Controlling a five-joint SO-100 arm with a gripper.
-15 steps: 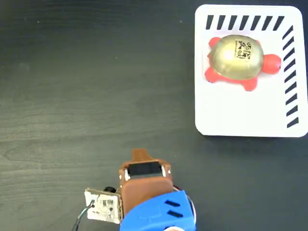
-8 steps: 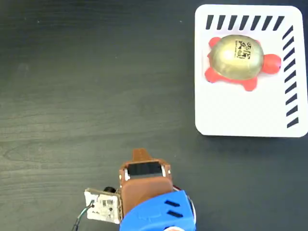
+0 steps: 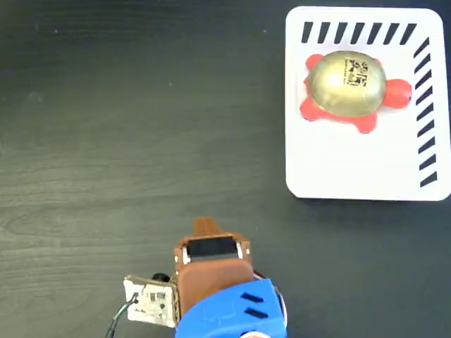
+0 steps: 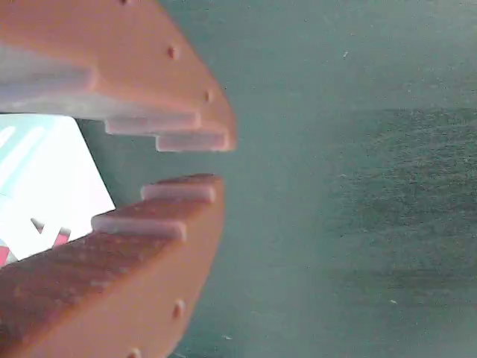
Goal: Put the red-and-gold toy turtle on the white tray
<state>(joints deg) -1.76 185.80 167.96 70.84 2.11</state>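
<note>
Turtle (image 3: 347, 84) resting on the tray (image 3: 359, 165), in its upper part, head toward the striped right edge, as the fixed view shows. My gripper (image 4: 201, 160) holds nothing; in the wrist view its ridged orange jaws stand nearly together, a narrow gap between the tips. My arm (image 3: 215, 282) sits at the bottom of the dark table (image 3: 127, 127), well apart from the tray.

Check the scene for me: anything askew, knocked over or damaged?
Nothing stands out. The turtle sits shell-up, wholly on the white tray. The gripper is apart from both, over bare table, holding nothing.
</note>
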